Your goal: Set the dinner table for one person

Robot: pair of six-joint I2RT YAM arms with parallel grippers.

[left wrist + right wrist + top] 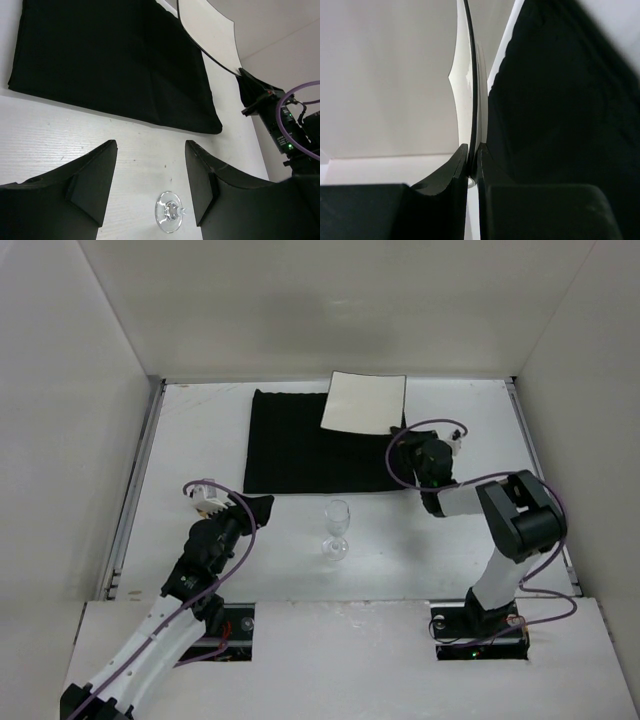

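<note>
Close against the lens, left gripper: jaws about half open, gripping nothing, hovering just left of the wine glass, with its round foot showing between the two fingers from above. Glass upright on bare tabletop near the middle, just on the near side of the black placemat. Farther off and to the right, right gripper: pinched almost shut on the near right edge of the plate, thin rim clamped between both pads. Plate over the far right corner of the placemat, seemingly raised and tilted, not lying flat. Beneath everything, dinner table: broad, white, matte, side rails left and right. Probably rigid and fixed, grippy enough to keep things put; nothing to grasp there, only to set down on. Plate likely stiff, smooth, thin and breakable, levering hard against an edge pinch, so a deeper bite over the rim seems wise. Glass fragile and easily tipped; best taken at the stem.
</note>
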